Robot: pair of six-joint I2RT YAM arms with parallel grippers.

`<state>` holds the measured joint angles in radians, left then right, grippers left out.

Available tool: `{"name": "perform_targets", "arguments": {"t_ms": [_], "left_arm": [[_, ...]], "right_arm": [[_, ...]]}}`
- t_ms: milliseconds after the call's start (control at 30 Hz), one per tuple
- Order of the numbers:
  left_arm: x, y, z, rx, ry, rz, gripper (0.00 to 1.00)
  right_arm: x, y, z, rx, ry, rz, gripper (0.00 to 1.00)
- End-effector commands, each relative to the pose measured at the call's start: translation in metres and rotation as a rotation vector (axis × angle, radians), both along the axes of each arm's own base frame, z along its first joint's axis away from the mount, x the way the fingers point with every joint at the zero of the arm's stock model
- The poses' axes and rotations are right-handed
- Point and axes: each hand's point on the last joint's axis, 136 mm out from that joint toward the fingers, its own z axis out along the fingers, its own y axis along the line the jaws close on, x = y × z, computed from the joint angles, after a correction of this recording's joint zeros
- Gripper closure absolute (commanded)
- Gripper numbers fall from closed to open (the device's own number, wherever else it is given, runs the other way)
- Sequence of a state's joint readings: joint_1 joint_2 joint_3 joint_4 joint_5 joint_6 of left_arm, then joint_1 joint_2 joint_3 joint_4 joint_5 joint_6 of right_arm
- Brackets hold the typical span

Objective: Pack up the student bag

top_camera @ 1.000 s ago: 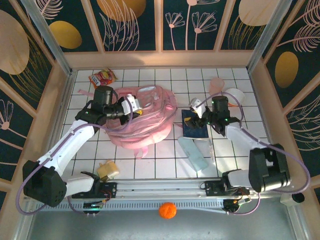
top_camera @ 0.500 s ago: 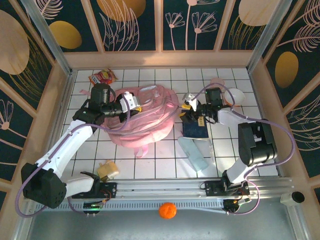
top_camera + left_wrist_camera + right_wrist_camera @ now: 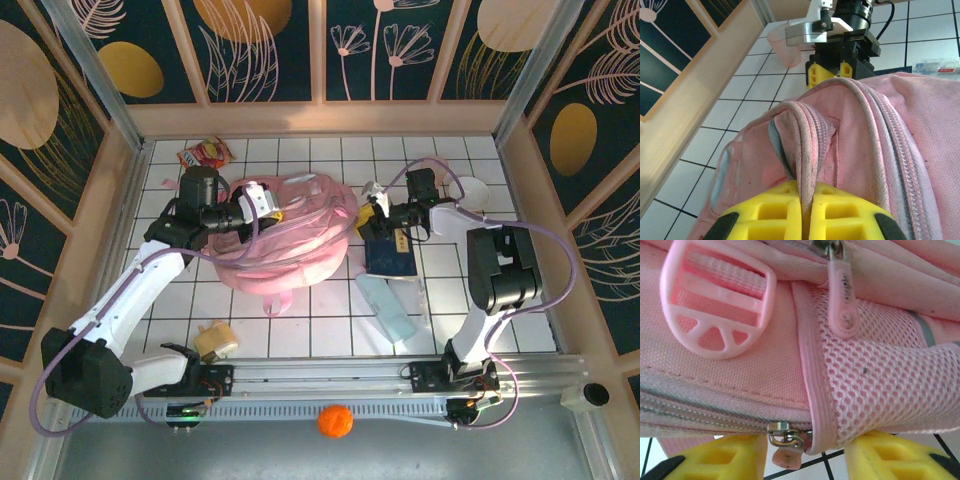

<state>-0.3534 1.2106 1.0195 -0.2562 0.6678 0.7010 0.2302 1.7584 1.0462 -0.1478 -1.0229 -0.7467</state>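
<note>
The student bag (image 3: 290, 235) is coloured pale pink throughout, and its buckle (image 3: 715, 315), zip pull (image 3: 842, 305) and mesh pocket (image 3: 875, 375) are matched in pink. The table (image 3: 330, 330) is tiled white with a dark grid. The walls (image 3: 270, 50) are patterned in dark teal with gold ovals and pale line-drawn leaves. An orange ball (image 3: 335, 421) is seen. The left gripper (image 3: 802, 205) is tipped in yellow.

Black-jointed white arms (image 3: 130, 295) trail lilac cables (image 3: 570, 268) and end in ribbed yellow fingers (image 3: 770, 215).
</note>
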Motion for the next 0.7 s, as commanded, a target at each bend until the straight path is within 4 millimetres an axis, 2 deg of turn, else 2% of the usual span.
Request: {"name": "perform_targets", "arguments": {"t_ms": [0,233,433,600,667], "left_arm": [[0.006,-0.005,0.065,-0.108,-0.248,-0.020,1.00],[0.022,0.005,0.058,-0.080,-0.257,0.085,1.00],[0.039,0.019,0.054,-0.042,-0.246,0.210,1.00],[0.033,0.020,0.054,-0.062,-0.251,0.205,1.00],[0.032,0.019,0.052,-0.067,-0.241,0.203,1.00]], "right_arm": [[-0.007,0.004,0.011,0.070,0.084,0.035,0.67],[-0.001,0.002,0.023,0.066,0.075,-0.012,0.92],[0.012,-0.004,0.021,0.012,0.102,-0.117,0.93],[0.017,-0.007,0.015,-0.005,0.151,-0.174,0.94],[0.018,-0.008,0.012,-0.010,0.166,-0.185,0.91]]}}
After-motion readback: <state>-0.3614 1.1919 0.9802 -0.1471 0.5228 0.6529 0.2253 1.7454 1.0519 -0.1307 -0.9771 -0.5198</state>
